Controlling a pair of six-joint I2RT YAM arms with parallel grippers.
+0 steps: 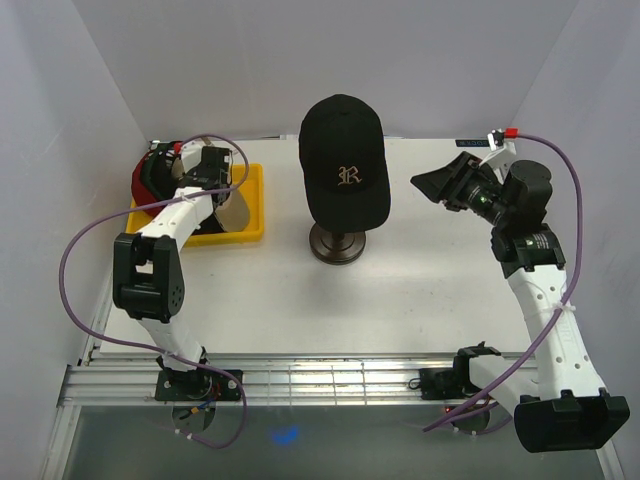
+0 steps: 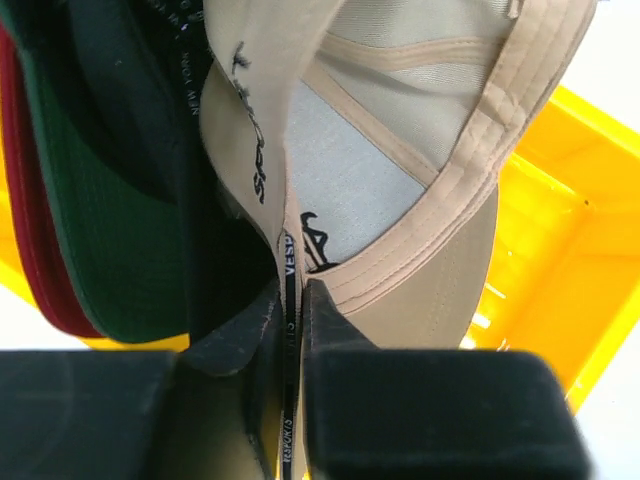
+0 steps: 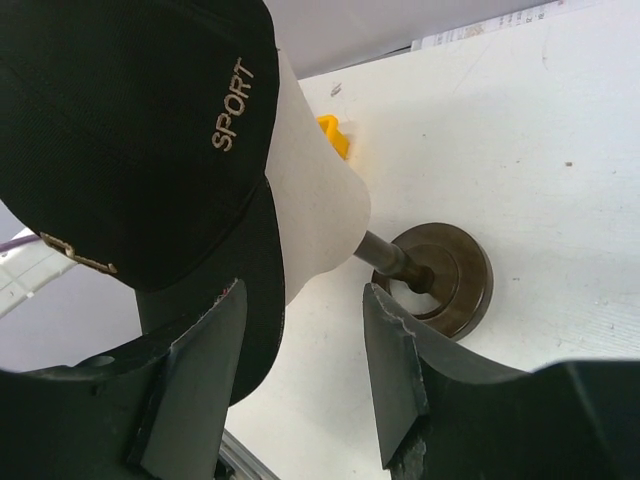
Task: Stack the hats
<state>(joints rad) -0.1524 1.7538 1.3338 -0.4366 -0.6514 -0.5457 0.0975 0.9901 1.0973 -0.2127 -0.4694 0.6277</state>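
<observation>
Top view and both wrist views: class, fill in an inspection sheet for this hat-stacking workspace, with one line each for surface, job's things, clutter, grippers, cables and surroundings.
Surface: white table, no spills seen.
Job's things: black R cap sits on the mannequin head, which is on a dark stand. The tan cap, black New York cap, dark green cap and red cap are bunched at the yellow tray.
Clutter: nothing seen.
Grippers: left gripper closed on the tan cap's edge; right gripper open, holding nothing, near the head.
Cables: left purple cable and right purple cable loop off the arms.
Surroundings: plain white walls.
</observation>
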